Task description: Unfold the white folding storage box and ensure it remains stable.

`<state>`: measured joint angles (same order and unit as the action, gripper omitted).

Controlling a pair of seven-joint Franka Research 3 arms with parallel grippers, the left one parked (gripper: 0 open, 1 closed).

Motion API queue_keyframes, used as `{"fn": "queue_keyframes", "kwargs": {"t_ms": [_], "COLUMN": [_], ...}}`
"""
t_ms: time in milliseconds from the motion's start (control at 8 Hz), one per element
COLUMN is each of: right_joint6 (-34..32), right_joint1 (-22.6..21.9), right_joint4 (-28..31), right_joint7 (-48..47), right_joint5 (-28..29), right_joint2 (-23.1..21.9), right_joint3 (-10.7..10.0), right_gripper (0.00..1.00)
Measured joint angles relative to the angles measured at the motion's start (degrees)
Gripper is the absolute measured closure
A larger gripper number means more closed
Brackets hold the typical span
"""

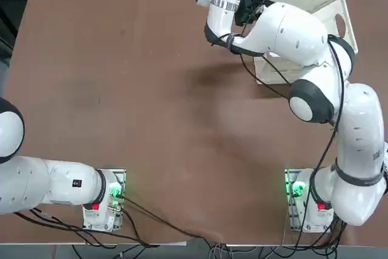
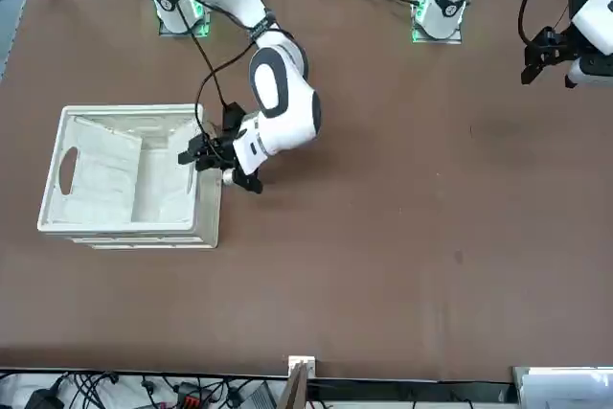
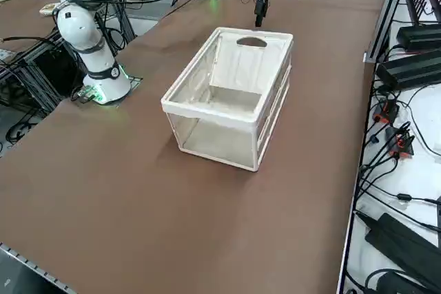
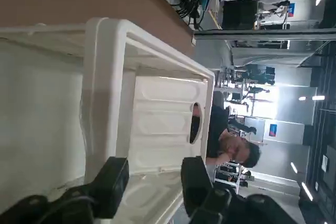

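The white folding storage box [image 2: 129,174] stands opened up on the brown table, its walls upright under a thick rim. It sits at the table's far right in the top view [image 1: 315,10] and mid-table in the right side view [image 3: 227,94]. An oval handle hole shows in an end wall. My right gripper [image 2: 196,155] is level with the rim of the wall that faces the table's middle. In the wrist view the gripper [image 4: 152,182] is open. One finger [image 4: 113,187] is near the rim [image 4: 105,103]; the other is over the box's inside. Nothing is held.
My right arm [image 1: 303,40] reaches over part of the box. Bare brown table [image 2: 402,237] spreads toward the robot's left. Cables and black equipment [image 3: 406,67] line the floor past the table's far edge. A person [image 4: 236,153] is in the room beyond the box.
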<state>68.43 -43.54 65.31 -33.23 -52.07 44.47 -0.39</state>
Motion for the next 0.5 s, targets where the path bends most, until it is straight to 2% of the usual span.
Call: {"fn": "queue_keyframes", "kwargs": {"t_ms": [250,500], "right_joint6": [0.0,0.7], "right_joint1": [0.8,4.0], "right_joint4": [-0.3,-0.7], "right_joint7": [3.7,9.9], "right_joint5": [2.3,8.4], "right_joint2": [-2.6,-6.9], "right_joint3": [-0.4,-0.5], "right_gripper": [0.37,0.31]}}
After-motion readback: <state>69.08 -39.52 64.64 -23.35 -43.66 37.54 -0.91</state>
